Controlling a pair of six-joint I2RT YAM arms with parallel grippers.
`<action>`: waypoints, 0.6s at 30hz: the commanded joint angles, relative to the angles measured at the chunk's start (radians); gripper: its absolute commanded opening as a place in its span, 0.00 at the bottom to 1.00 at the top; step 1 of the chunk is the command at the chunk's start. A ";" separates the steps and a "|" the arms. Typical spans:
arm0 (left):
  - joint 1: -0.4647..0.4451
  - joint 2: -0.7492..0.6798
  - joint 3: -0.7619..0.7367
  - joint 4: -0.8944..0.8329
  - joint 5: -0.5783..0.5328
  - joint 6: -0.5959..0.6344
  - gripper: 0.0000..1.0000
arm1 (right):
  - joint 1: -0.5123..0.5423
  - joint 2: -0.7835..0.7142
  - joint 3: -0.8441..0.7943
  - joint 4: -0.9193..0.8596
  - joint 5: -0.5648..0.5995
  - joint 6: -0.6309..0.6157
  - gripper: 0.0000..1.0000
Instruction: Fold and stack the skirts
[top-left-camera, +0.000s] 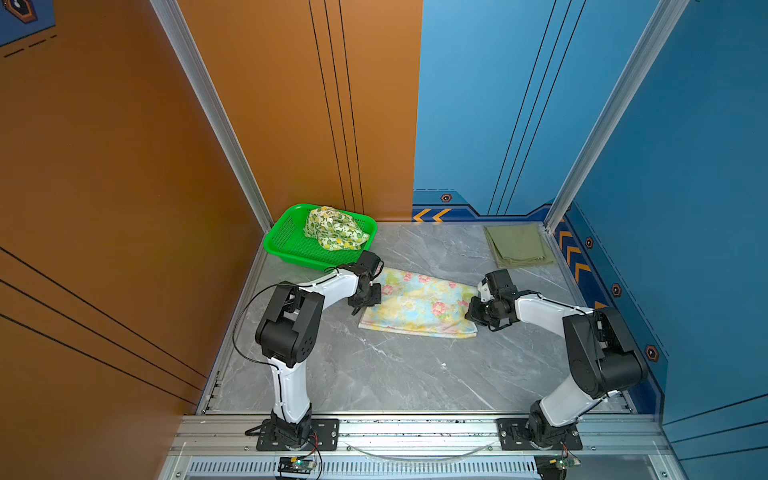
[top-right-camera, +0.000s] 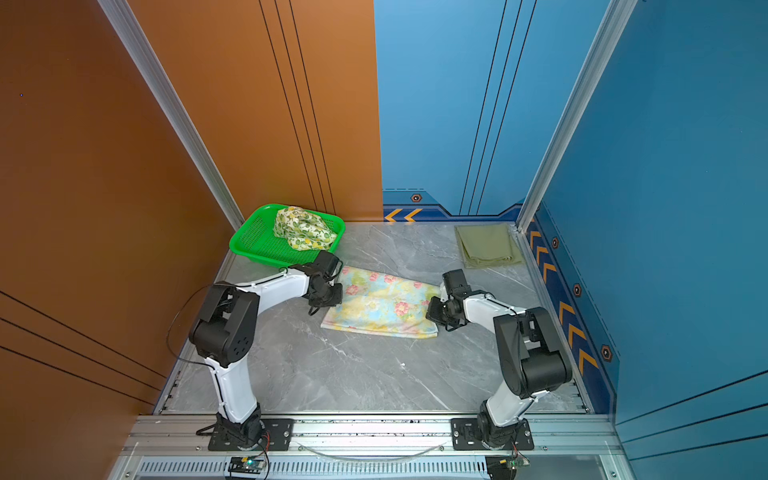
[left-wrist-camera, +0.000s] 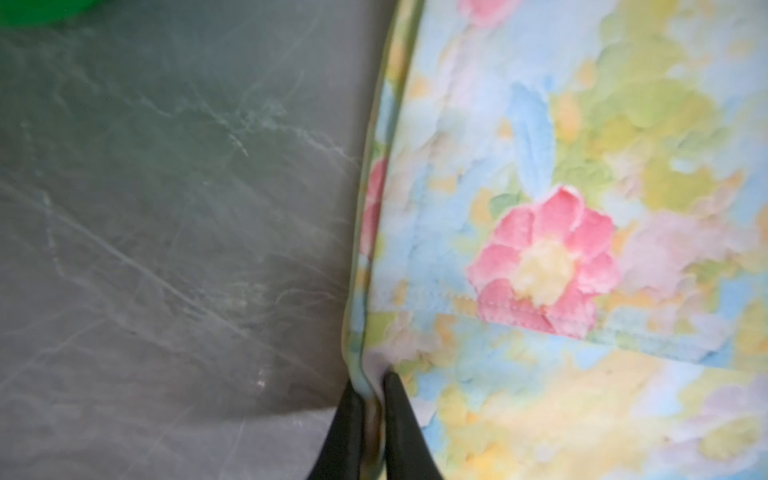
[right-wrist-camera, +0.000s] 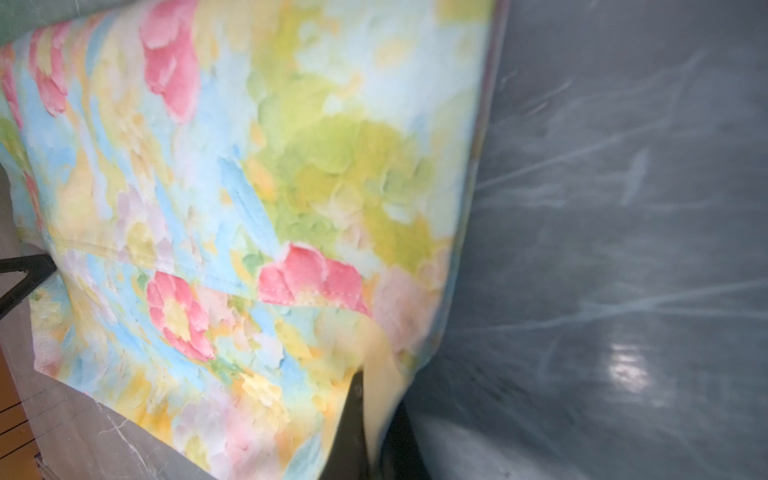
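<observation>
Across the grey marble table (top-left-camera: 395, 374) I see the floral skirt (top-left-camera: 419, 303) lying mid-table. The green basket (top-left-camera: 276, 245) sits at the far left corner, the olive skirt (top-left-camera: 519, 246) lies folded at the far right, and the lemon skirt (top-left-camera: 334, 228) is bunched in the basket. My left gripper (left-wrist-camera: 372, 395) and right gripper (right-wrist-camera: 376, 390) each pinch an opposite edge of the floral skirt.

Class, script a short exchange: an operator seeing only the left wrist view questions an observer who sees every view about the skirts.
Operator: My left gripper pinches the floral skirt's edge. Is the right gripper holding too?
Observer: Yes, the right gripper is shut on the floral skirt's opposite end.
Operator: Is any skirt folded already?
Observer: The olive-green skirt lies folded in the table's far right corner.
</observation>
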 joint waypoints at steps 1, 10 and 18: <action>-0.001 0.050 -0.053 -0.030 0.002 -0.006 0.08 | 0.008 -0.040 0.042 -0.100 0.055 -0.047 0.00; -0.028 0.047 -0.154 0.058 0.026 -0.058 0.04 | 0.049 -0.189 0.175 -0.336 0.209 -0.114 0.00; -0.065 0.044 -0.178 0.092 0.043 -0.086 0.04 | 0.182 -0.134 0.355 -0.462 0.311 -0.135 0.00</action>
